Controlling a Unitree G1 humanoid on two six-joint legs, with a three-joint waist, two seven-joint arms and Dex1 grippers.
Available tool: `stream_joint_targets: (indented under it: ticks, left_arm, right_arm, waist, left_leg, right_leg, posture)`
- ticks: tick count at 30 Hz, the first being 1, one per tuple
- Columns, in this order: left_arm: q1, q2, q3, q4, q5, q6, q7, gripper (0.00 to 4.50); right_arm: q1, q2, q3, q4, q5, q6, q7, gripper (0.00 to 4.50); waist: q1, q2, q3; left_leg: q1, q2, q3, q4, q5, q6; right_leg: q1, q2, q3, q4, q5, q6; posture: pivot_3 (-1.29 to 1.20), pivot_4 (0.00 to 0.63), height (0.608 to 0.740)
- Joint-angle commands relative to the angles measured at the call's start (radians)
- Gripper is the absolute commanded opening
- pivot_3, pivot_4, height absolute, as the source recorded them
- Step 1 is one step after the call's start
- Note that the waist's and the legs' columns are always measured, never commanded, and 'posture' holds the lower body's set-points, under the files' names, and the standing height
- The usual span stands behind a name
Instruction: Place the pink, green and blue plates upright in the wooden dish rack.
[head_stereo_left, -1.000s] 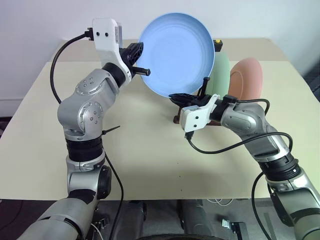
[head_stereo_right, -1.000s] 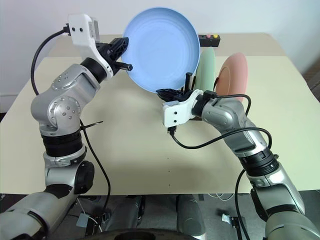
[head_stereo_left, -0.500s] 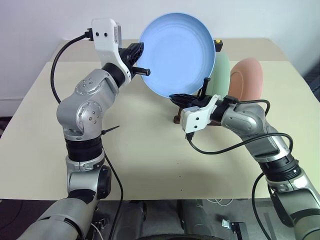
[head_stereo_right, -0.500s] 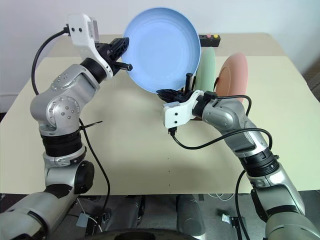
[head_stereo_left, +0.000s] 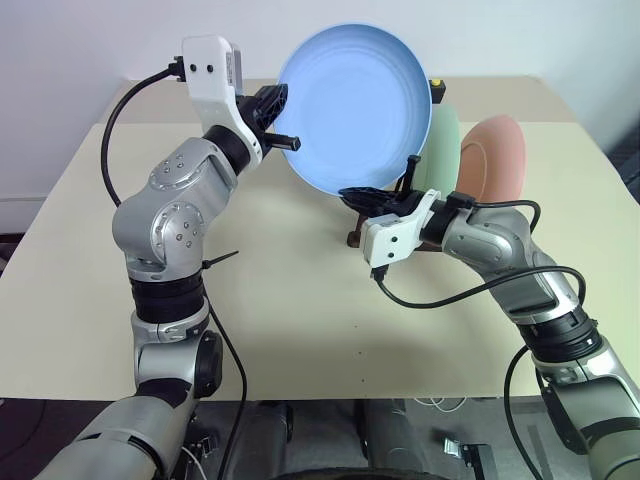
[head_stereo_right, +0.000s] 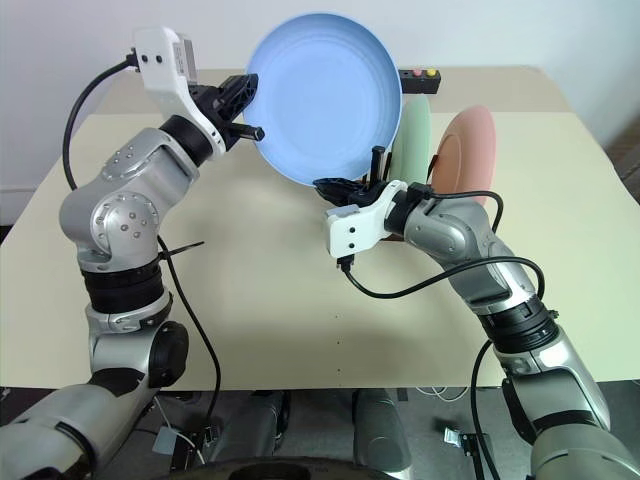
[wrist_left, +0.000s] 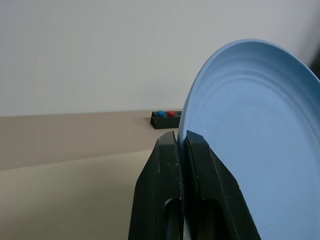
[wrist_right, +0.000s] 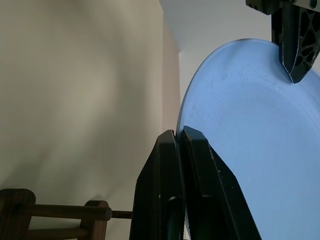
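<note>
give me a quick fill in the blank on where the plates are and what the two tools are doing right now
1. Both the left tool and the right tool are shut on the rim of the ____ plate.
2. The green plate stands upright in the wooden dish rack, between the blue plate and the ____ plate.
3. The number of plates already standing in the rack is ____.
4. The small black box with coloured buttons sits on the table ____ the plates.

Missing words: blue; pink; two; behind
</note>
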Motion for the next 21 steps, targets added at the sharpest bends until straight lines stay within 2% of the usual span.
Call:
stream_joint_targets:
  ticks: [1,3,10,16,21]
  left_arm:
    - [-0.020,0.001,0.017,-0.032,-0.022,-0.027,-0.006,0.31]
    - [-0.019,-0.002,0.024,-0.034,-0.035,-0.028,-0.013,0.93]
    - [-0.022,-0.016,0.071,-0.058,-0.093,-0.093,-0.025,4.49]
    - [-0.037,0.023,0.181,-0.023,-0.146,-0.191,-0.024,4.49]
    - [-0.002,0.160,0.234,0.075,-0.095,-0.281,-0.062,4.49]
  right_arm:
    - [-0.012,-0.010,-0.030,-0.012,-0.006,-0.013,-0.015,0.01]
    - [-0.013,-0.009,-0.029,-0.010,-0.009,-0.015,-0.017,0.00]
    - [-0.016,-0.020,-0.029,-0.006,-0.029,-0.047,-0.021,0.00]
    - [-0.028,-0.032,-0.028,0.013,-0.057,-0.107,-0.042,0.00]
    - [-0.047,-0.029,-0.046,0.025,-0.026,-0.153,-0.058,0.00]
  waist:
    - [0.000,0.000,0.000]
    - [0.000,0.000,0.000]
    - [0.000,0.000,0.000]
    - [-0.001,0.000,0.000]
    - [-0.003,0.000,0.000]
  left_leg:
    - [0.000,0.000,0.000,0.000,0.000,0.000]
    - [0.000,0.000,0.000,0.000,0.000,0.000]
    - [0.000,0.000,0.000,0.000,0.000,0.000]
    - [0.000,0.000,0.000,0.000,0.000,0.000]
    - [0.000,0.000,0.000,0.000,0.000,0.000]
  right_leg:
    - [0.000,0.000,0.000,0.000,0.000,0.000]
    - [0.000,0.000,0.000,0.000,0.000,0.000]
    - [0.000,0.000,0.000,0.000,0.000,0.000]
    - [0.000,0.000,0.000,0.000,0.000,0.000]
    - [0.000,0.000,0.000,0.000,0.000,0.000]
  posture:
    - [0.00,0.150,0.740]
    - [0.00,0.150,0.740]
    - [0.00,0.150,0.740]
    - [0.00,0.150,0.740]
    - [0.00,0.150,0.740]
